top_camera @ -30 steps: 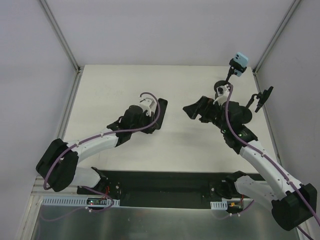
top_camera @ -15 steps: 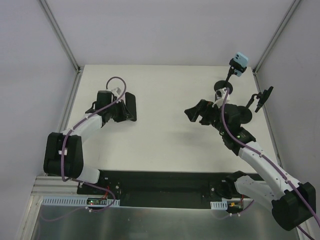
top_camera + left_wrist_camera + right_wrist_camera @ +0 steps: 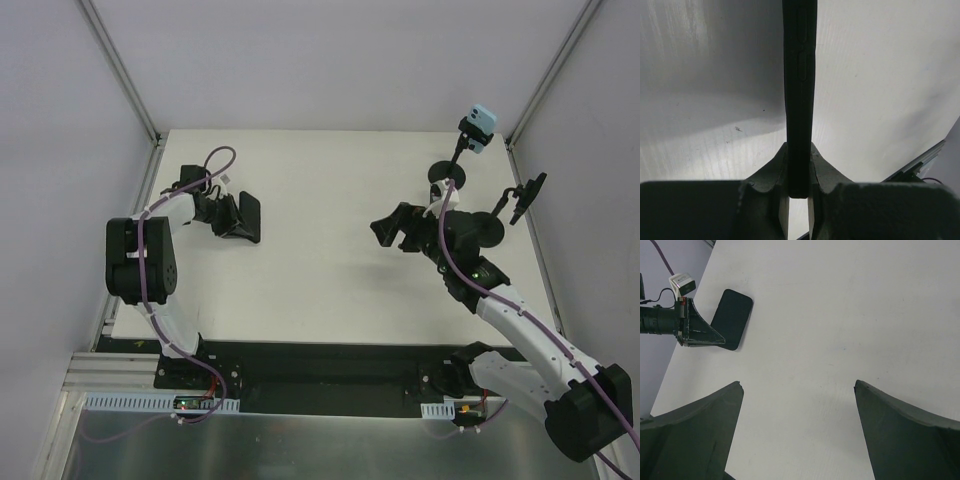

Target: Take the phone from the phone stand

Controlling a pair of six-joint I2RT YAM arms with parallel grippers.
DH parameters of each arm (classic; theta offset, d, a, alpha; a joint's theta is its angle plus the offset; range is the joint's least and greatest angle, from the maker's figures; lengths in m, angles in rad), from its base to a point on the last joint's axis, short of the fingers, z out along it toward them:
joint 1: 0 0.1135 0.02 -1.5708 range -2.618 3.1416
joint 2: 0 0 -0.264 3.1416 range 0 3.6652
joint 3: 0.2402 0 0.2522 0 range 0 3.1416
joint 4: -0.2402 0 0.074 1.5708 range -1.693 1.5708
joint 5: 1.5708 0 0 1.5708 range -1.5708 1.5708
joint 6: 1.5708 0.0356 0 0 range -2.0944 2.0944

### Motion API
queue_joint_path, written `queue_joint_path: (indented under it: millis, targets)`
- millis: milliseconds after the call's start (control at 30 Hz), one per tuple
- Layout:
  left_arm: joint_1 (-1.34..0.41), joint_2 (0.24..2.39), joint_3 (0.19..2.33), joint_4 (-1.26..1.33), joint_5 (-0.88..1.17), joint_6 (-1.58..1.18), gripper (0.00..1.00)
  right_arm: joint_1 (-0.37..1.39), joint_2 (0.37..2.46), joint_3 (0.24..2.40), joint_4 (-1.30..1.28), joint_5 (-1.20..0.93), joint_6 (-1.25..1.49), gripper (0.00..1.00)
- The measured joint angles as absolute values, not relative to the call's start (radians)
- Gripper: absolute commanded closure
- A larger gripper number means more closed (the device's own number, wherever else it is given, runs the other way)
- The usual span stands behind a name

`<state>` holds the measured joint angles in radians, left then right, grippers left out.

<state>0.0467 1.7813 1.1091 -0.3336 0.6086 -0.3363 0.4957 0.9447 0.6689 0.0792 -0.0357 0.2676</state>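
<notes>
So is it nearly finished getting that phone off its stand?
Nearly, it seems. Done: the phone is off the stand, over at the left of the table. In hand: the left pincer is clamped on the phone's edge; the right pincer is open and empty. Left: probably just letting go; I cannot tell whether the phone rests on the table.

Top external: up high behind the arm bases, looking down, far enough back to take in the whole table (image 3: pixel 330 180).
Left wrist: down low and tight in, sighting along the left hand (image 3: pixel 799 155) at the phone (image 3: pixel 800 75) edge-on, table beyond.
Right wrist: higher, aimed between the fingers (image 3: pixel 695 430) of the right hand (image 3: pixel 798 390), leftwards across the table.
Shared: phone in all three; top and right wrist both catch the left hand.
</notes>
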Motion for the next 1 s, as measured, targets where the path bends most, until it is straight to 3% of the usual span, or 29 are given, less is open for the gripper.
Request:
queue_joint_path:
  millis: [133,567,833,1000]
  targets:
    - [0.054,1.813,1.164,-0.402,0.609,-0.282,0.86,0.498,0.942,0.664,0.080,-0.028,0.259,0.04]
    - [0.078,1.880,1.249,-0.530,0.548,-0.191,0.77,0.503,0.942,0.656,0.086,-0.021,0.248,0.04]
    - [0.086,1.892,1.266,-0.559,0.497,-0.182,0.59,0.505,0.941,0.656,0.086,0.008,0.242,0.04]
    - [0.091,1.895,1.266,-0.567,0.479,-0.181,0.54,0.505,0.941,0.656,0.086,0.015,0.241,0.04]
